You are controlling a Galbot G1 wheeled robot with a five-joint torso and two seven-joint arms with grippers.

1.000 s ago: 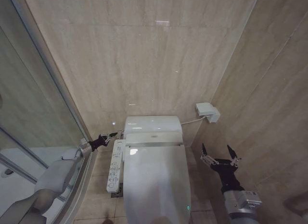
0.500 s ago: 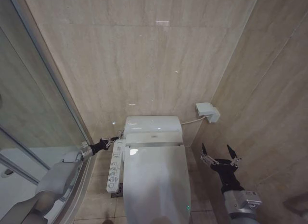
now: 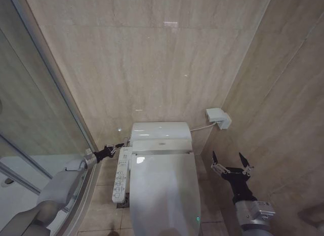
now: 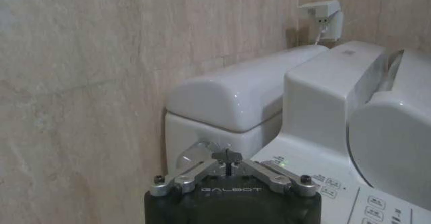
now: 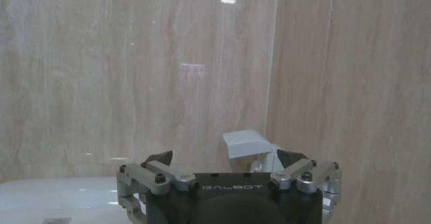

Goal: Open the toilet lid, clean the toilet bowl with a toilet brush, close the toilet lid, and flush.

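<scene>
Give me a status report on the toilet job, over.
Left gripper shut, at the flush lever on the tank's side. Right gripper open, idle beside the toilet bowl. Toilet lid down. Nothing in the way.

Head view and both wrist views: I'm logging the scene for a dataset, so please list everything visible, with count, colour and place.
toilet lid: one, white, shut over the bowl.
tank: one, white, against the back wall.
control panel: one, white, along the toilet's left side.
flush lever: one, silver, on the tank's side.
wall box: one, white, in the right corner.
glass partition: one, clear, at left.
left gripper: black, shut, by the tank's left side.
right gripper: black, open, right of the toilet.
</scene>
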